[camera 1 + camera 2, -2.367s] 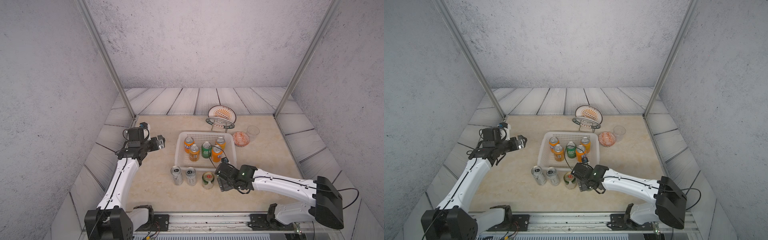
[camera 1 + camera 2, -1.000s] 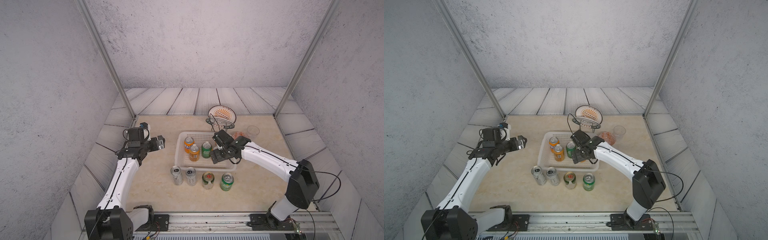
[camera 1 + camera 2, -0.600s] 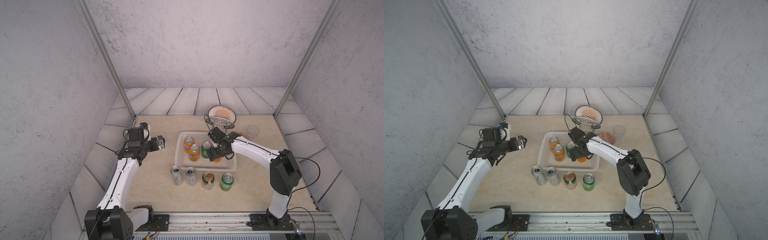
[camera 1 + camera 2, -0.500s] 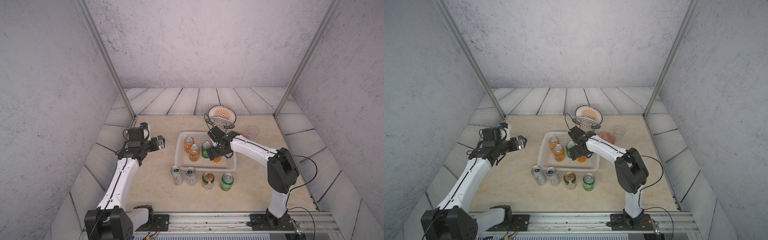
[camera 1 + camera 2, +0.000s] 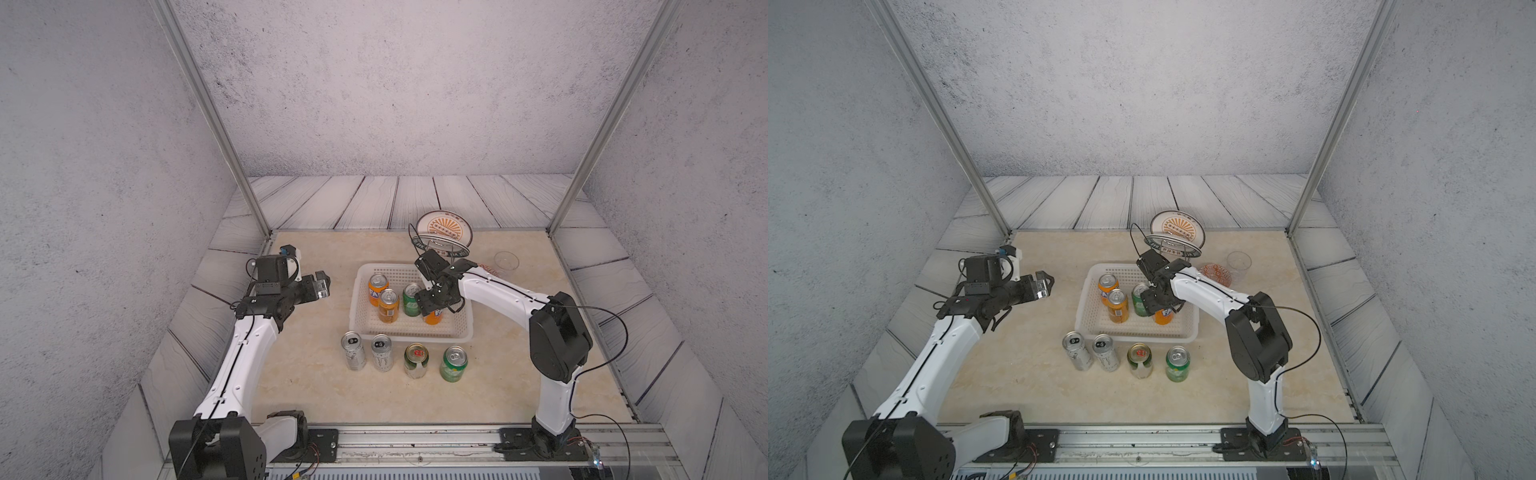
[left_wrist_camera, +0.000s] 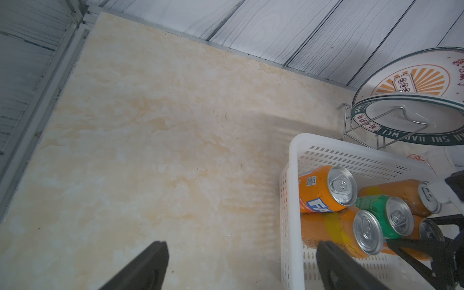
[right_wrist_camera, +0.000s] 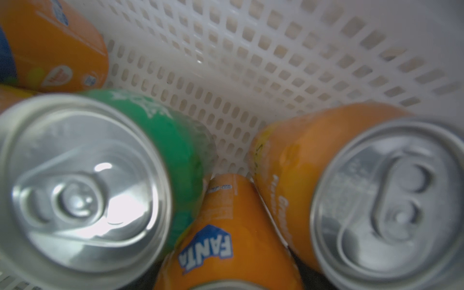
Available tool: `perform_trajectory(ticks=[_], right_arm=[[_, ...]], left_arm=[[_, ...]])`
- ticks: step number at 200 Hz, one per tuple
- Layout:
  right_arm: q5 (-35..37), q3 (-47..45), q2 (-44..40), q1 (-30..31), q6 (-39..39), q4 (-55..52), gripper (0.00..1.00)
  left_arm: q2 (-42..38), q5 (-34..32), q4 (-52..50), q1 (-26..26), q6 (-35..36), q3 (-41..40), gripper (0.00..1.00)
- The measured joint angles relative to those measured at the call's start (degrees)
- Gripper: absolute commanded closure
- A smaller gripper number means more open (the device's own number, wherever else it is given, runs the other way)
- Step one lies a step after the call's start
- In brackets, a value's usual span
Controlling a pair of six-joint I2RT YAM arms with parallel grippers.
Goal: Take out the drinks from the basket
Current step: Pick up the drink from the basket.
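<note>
Orange can: it stands in the white basket, on the basket's right side, near the middle of the frame. A green can is just beside it on the left.
Which way: the orange can is right under the right gripper.
Long axis: up and down, so the can stands upright.
Nearer arm: the right one, which is already over the can. The left gripper hangs at the left of the frame, well apart from the basket.
Right gripper: its jaws reach down on both sides of the can's top. I cannot tell if they press on it.
Left gripper: wide open, with nothing in it.
Next move, I think: squeeze, then lift straight up, so the green can is not bumped.
</note>
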Motion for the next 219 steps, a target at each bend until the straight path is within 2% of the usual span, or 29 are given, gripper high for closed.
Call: perform_trajectory(ticks=[124, 219], right_arm=[[-1.36, 0.35, -1.25, 0.00, -0.44, -4.31, 0.31], [-3.13, 0.85, -12.00, 0.02, -0.66, -11.19, 0.31]], left_arm=[[0.00, 0.00, 0.00, 0.00, 0.00, 0.00, 0.01], [0.00, -0.02, 0.00, 0.00, 0.00, 0.00, 0.01]])
